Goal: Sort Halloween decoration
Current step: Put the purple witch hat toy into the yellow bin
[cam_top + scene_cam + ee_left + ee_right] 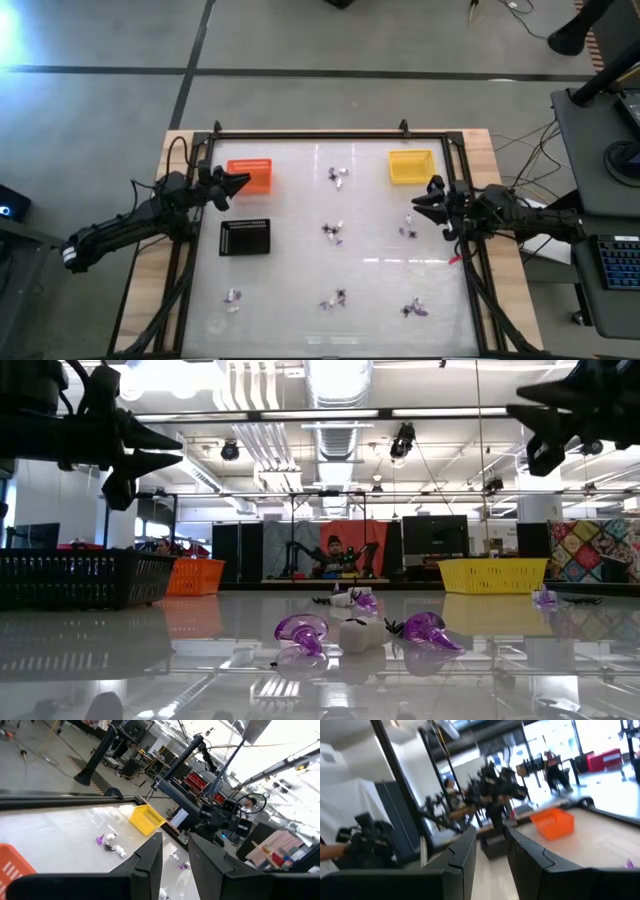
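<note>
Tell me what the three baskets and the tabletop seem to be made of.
The orange basket, yellow basket and black basket look like moulded plastic: the low view shows slotted, lattice-like walls in one flat colour. The tabletop is probably a glossy white or clear-coated sheet, since it mirrors the baskets and ceiling lights; wooden boards show at its edges. The exact material can't be told.

No text, label, brand, number or sign can be read in any view.
</note>
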